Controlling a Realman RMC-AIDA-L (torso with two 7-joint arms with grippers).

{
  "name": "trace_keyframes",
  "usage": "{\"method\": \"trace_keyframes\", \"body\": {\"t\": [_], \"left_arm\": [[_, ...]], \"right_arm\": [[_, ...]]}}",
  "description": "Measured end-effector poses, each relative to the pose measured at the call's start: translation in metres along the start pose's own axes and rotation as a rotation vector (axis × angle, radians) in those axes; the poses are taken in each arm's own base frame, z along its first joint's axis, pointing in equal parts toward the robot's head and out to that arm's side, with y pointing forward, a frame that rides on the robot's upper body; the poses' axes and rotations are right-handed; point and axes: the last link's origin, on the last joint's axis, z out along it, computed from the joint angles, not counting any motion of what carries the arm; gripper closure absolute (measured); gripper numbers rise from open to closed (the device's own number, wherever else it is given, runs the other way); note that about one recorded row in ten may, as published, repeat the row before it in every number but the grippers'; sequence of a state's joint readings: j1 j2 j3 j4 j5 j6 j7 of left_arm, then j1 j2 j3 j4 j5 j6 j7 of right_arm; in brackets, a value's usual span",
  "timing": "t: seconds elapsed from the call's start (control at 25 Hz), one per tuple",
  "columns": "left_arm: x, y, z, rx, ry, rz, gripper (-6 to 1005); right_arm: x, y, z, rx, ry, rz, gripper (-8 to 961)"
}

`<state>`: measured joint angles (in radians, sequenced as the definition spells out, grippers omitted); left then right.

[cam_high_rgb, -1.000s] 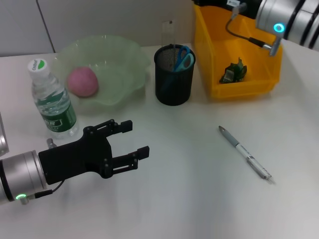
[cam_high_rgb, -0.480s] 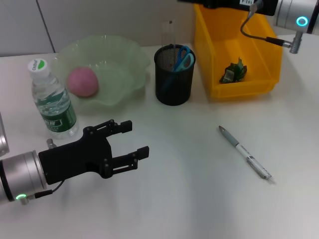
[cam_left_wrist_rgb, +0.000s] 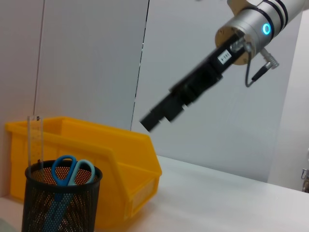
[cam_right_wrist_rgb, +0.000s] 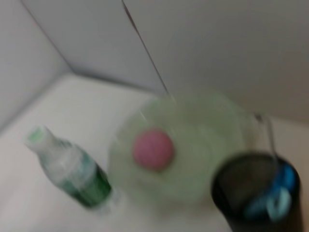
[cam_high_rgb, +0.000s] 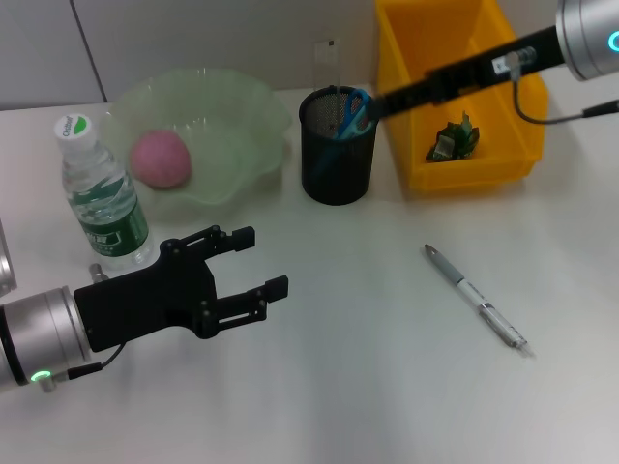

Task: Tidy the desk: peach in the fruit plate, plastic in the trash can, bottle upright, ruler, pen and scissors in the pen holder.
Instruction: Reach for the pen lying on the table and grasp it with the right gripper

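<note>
Desk part-tidied; pen (cam_high_rgb: 475, 296) lies loose on the table (cam_high_rgb: 368, 367).
Left gripper (cam_high_rgb: 259, 262) hovers low, fingers apart, empty. Right gripper (cam_high_rgb: 379, 102) in the air right of pen holder (cam_high_rgb: 337, 145); finger state unclear. Peach (cam_high_rgb: 160, 159) in fruit plate (cam_high_rgb: 242, 116); bottle (cam_high_rgb: 101, 193) upright, cap lettering unreadable; scissors (cam_high_rgb: 352, 113) in holder; plastic (cam_high_rgb: 455, 138) in trash can (cam_high_rgb: 416, 58).

1. The bench (cam_high_rgb: 368, 387) is smooth, matt white.
2. The fruit plate (cam_high_rgb: 237, 106), upper left, is translucent pale green with a wavy, glossy rim.
3. The pen holder (cam_high_rgb: 337, 155), upper centre, is black wire mesh.
4. The trash can (cam_high_rgb: 416, 164), upper right, is glossy yellow plastic.
5. The bottle (cam_high_rgb: 102, 198), at left, is clear plastic with a green paper-like label.
6. The left pincer (cam_high_rgb: 259, 273), lower left, is matt black on a brushed metal wrist.
</note>
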<state>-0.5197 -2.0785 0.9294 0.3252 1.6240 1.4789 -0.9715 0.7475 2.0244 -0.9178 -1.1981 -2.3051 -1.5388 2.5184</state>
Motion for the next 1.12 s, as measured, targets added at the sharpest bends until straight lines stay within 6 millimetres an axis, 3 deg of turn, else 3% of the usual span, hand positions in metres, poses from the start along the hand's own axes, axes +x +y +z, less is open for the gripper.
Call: {"method": "trace_keyframes", "body": {"t": [0.32, 0.56, 1.12], "left_arm": [[0.002, 0.0, 0.001, -0.003, 0.006, -0.01, 213], [0.004, -0.002, 0.002, 0.004, 0.017, -0.011, 212], [0.001, 0.0, 0.002, -0.016, -0.011, 0.008, 212]], "right_arm": [[0.003, -0.004, -0.006, 0.1, 0.274, 0.073, 118], [0.013, -0.015, 0.002, 0.163, 0.464, 0.155, 117], [0.032, -0.027, 0.024, 0.181, 0.564, 0.215, 118]]}}
